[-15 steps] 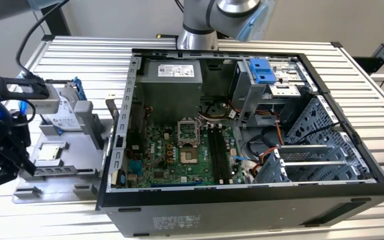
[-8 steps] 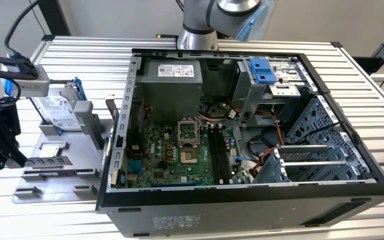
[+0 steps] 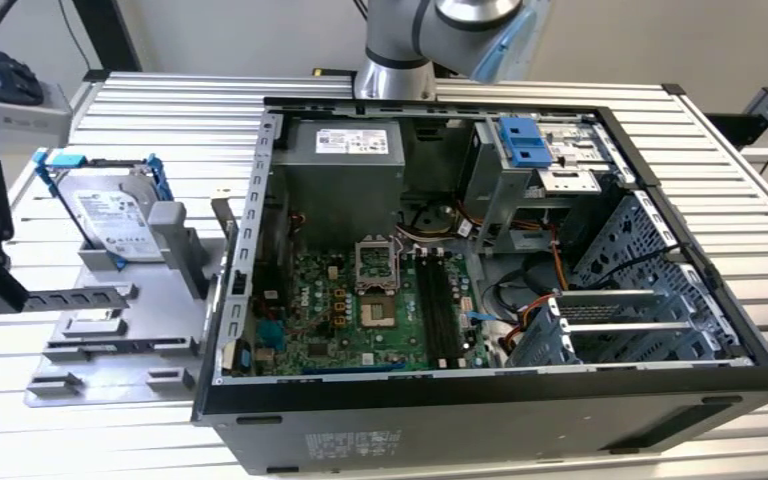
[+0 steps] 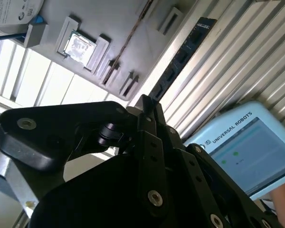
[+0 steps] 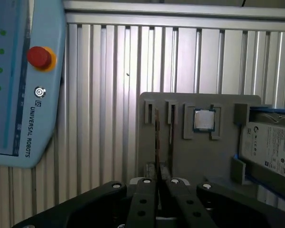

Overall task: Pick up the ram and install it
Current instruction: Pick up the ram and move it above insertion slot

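Silver-grey arm [image 3: 398,50] with pale blue cap [image 3: 511,45]; black fingers [image 5: 143,202] studded with silver screws.

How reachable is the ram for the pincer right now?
Yes, it seems so. In both wrist views the pincer looks closed on one end of the ram, at the grey holder, and nothing stands between them.

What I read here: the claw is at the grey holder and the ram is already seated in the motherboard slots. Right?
Not quite. The claw is at the grey holder, but the ram is not in the motherboard slots: the exterior view shows it gripped in the claw over the holder, outside the case.
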### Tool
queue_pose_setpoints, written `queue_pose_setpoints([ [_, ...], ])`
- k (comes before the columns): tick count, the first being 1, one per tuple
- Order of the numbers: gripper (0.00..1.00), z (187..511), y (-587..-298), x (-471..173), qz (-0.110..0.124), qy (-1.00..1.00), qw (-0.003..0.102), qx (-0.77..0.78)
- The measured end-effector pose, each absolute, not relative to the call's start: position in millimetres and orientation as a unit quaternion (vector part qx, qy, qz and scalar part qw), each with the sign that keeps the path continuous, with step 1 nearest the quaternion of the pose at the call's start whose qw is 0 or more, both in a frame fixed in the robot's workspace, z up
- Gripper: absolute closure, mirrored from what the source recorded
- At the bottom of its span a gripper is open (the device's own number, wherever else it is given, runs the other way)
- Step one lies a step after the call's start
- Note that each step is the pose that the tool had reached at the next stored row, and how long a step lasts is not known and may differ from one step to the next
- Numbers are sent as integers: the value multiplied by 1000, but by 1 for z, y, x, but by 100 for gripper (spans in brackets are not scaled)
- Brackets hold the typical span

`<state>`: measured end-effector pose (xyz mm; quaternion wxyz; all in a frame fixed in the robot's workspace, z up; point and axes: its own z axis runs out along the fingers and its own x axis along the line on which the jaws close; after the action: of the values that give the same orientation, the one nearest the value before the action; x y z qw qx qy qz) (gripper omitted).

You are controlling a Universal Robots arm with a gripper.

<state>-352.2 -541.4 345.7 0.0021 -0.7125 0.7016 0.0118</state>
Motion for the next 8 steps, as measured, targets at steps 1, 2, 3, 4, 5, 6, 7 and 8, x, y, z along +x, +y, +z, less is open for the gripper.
queue_pose_setpoints([
  [1,100,350,-541,-352,12,702,2,-712],
  [2,100,355,-541,-352,12,702,2,-712],
  [3,100,360,-541,-352,12,702,2,-712],
  [4,100,364,-541,-352,12,702,2,-712],
  [5,100,369,-541,-352,12,702,2,-712],
  [6,100,373,-541,-352,12,702,2,-712],
  [7,100,378,-541,-352,12,702,2,-712],
  [8,100,382,-541,-352,12,702,2,-712],
])
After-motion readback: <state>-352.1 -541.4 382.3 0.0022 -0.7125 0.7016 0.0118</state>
